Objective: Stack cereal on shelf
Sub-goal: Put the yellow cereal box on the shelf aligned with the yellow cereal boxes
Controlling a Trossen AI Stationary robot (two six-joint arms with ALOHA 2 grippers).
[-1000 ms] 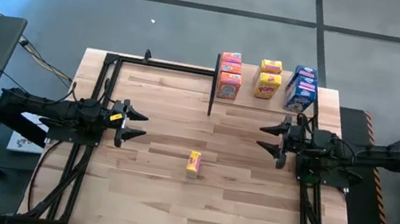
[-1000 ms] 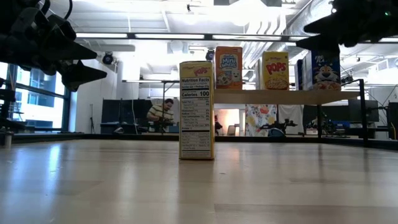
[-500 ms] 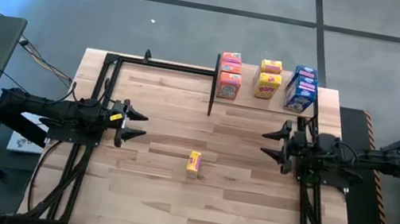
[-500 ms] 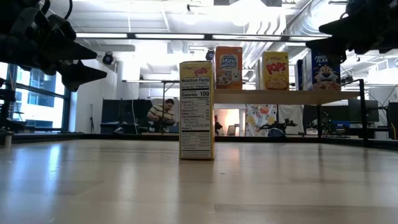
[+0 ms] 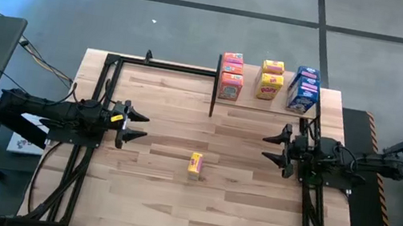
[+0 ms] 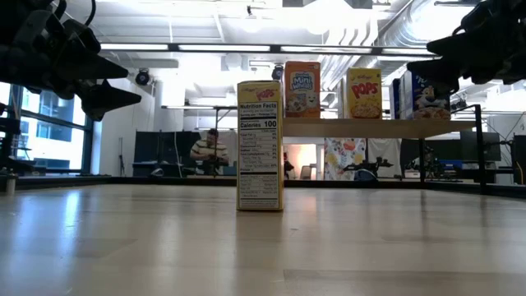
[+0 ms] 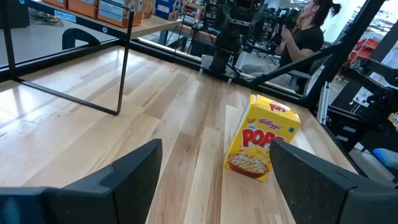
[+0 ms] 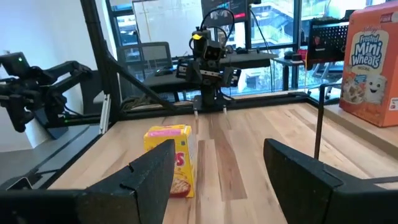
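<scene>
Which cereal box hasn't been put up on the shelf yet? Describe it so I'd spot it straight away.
Look at the wooden tabletop, in the open stretch between the left gripper and the right gripper. One small yellow Pops box stands upright there, alone. Every other box sits up on the raised shelf at the far edge; this is the only one on the tabletop.

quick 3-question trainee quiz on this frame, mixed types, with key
1. True or false: the yellow box on the table stands upright.
2. Which gripper holds a box? A) left gripper B) right gripper C) neither
3. Fill in: the orange boxes sit on the ___.

Key: 1 true. 2 C; both are open and empty, on either side of the yellow box. 3 shelf.
</scene>
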